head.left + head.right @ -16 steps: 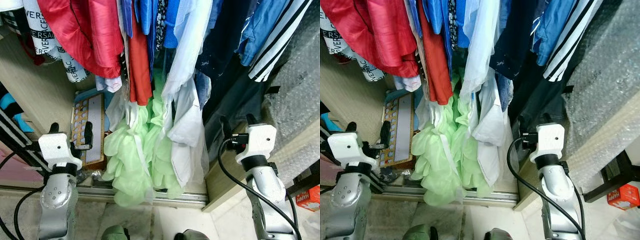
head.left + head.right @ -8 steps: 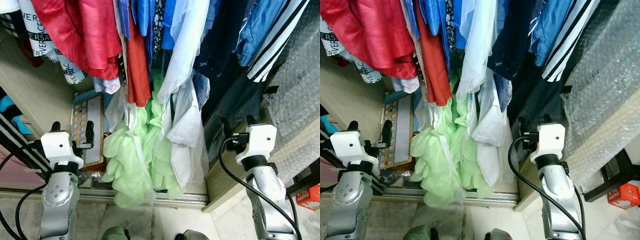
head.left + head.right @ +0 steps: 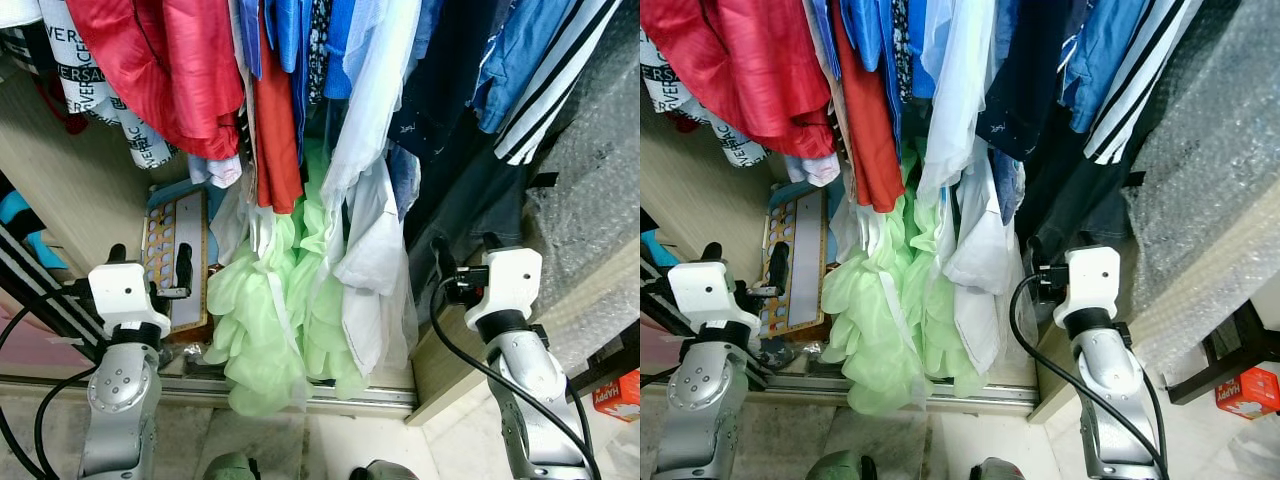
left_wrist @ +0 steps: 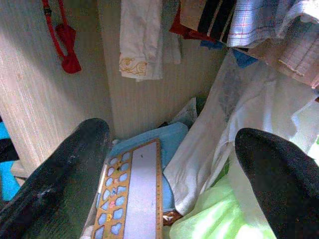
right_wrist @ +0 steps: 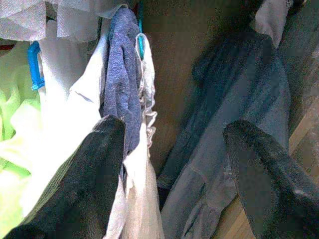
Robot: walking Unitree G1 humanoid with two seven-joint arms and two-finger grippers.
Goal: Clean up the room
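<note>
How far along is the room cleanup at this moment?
Done: garments like the light green dress hang in the wardrobe. In hand: nothing; the left gripper and right gripper are open and empty. Left: the patterned board still lies on the wardrobe floor.

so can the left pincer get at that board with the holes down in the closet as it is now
Probably yes. The left pincer is open and points at the board leaning at the closet wall, with nothing between them. The pale green garment hangs just beside it and might brush the arm.

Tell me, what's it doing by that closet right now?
Left gripper open, empty, near the patterned board. Right gripper open, empty, facing dark clothes. Green dress hangs between them.
</note>
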